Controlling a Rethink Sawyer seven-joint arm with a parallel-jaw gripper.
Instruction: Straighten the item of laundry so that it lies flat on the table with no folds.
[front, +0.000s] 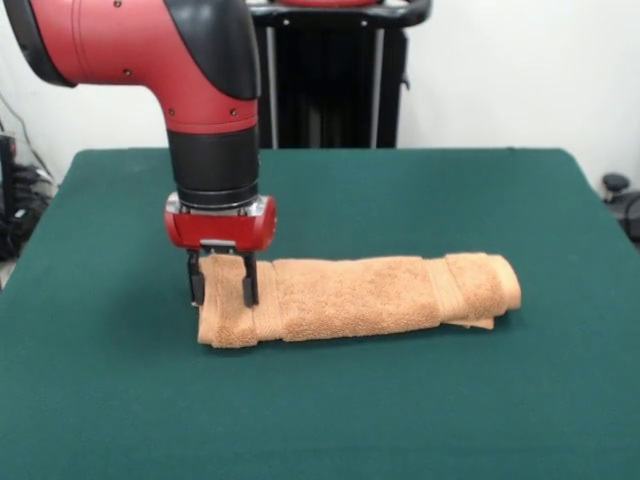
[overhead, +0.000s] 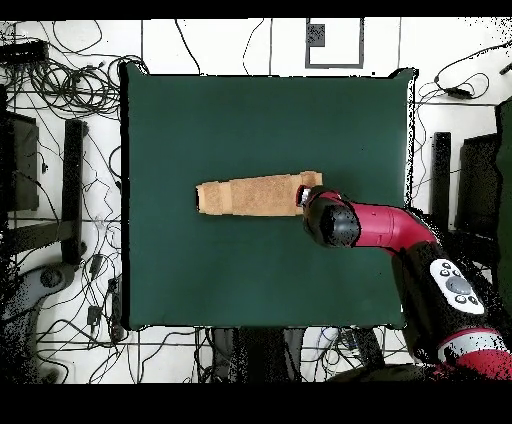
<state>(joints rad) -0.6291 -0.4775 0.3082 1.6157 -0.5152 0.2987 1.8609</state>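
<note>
The table (front: 400, 400) fills most of both views with its dark green top; in the front view its near edge and both near corners are cut off by the picture, while the overhead view shows all four edges. The red and black arm (front: 190, 70) comes next in bulk: the front view shows only its bent lower part, the rest running off the top left, and from overhead it reaches in across the table's right edge, hiding a stretch of green beneath it.

The towel (front: 350, 297) lies about midway between the table's edges, folded into a long, narrow bundle running left to right, with layered folds at its right end in the front view. How many layers it holds cannot be made out.

The gripper (front: 222, 290) stands upright over the bundle's left end in the front view. Its two dark fingers (front: 248, 283) are parted, with the towel's end between them. From overhead the wrist covers most of the fingers and part of that end of the towel.
</note>
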